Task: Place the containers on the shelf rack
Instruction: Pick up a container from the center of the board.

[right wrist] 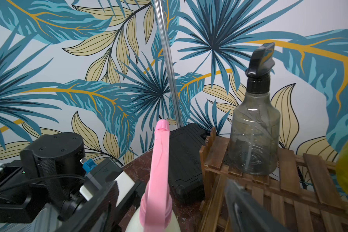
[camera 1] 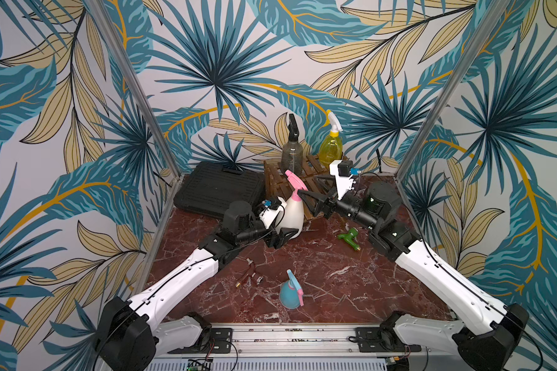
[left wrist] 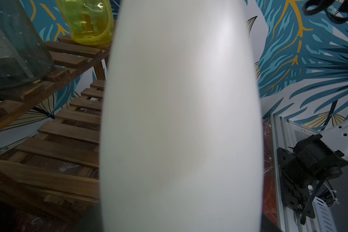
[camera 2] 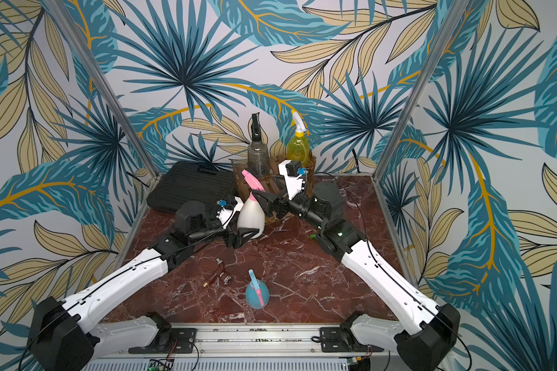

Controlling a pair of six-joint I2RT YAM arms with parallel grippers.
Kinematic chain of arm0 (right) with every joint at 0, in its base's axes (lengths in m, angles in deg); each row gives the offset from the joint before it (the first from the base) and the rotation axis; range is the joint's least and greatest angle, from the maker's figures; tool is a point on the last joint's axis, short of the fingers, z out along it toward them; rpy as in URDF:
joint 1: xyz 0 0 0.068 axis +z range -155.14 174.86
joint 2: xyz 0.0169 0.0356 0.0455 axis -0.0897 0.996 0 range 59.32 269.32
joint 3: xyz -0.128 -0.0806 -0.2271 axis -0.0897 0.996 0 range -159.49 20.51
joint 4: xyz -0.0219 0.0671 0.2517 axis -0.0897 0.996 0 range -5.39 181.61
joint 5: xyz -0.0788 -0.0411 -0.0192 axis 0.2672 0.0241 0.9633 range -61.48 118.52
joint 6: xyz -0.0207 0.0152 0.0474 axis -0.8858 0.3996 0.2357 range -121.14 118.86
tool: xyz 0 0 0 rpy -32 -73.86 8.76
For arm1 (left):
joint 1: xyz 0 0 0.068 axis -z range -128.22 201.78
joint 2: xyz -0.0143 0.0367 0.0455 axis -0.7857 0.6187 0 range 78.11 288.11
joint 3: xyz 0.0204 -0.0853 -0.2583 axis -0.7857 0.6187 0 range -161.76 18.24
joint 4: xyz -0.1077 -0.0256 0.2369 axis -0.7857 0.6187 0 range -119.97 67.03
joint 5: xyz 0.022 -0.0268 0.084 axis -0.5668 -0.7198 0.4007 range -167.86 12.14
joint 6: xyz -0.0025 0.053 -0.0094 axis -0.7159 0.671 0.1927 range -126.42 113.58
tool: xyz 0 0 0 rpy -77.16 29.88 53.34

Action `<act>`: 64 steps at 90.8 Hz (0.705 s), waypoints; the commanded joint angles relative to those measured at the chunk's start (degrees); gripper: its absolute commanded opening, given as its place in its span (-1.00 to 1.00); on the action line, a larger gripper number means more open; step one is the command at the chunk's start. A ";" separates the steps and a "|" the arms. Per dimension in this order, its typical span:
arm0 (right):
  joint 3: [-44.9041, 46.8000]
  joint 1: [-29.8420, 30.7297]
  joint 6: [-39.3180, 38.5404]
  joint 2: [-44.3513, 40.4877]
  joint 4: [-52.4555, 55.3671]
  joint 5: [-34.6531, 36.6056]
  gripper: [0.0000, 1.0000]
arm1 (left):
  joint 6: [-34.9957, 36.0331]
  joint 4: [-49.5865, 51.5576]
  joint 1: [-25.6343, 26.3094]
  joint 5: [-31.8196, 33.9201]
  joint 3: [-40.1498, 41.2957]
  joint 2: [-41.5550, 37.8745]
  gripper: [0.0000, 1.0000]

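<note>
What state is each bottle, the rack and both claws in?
Grey bottle: upright on rack's top step.
Yellow bottle: upright on top step.
White bottle: upright, before the rack, held by left claw.
Blue bottle: on table, not racked.
Shelf rack: lower step empty.
Right claw: open at pink head.

Black ribbed case (camera 1: 217,188), green nozzle (camera 1: 350,237) on marble tabletop (camera 1: 335,282)

lower step of the shelf rack (camera 1: 312,210) lies bare (upper step filled by 2 bottles).

Wallpapered robot test cell (camera 1: 135,80)
</note>
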 commanded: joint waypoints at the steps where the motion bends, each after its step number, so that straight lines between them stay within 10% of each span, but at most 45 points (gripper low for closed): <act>1: 0.28 0.45 3.85 0.15 -8.89 -1.37 0.45 | 1.49 0.31 -0.22 0.98 -0.04 -2.72 0.62; 64: -2.79 2.21 4.05 3.76 -1.30 -5.67 -0.33 | 1.71 0.47 -0.27 3.54 0.33 -4.19 0.63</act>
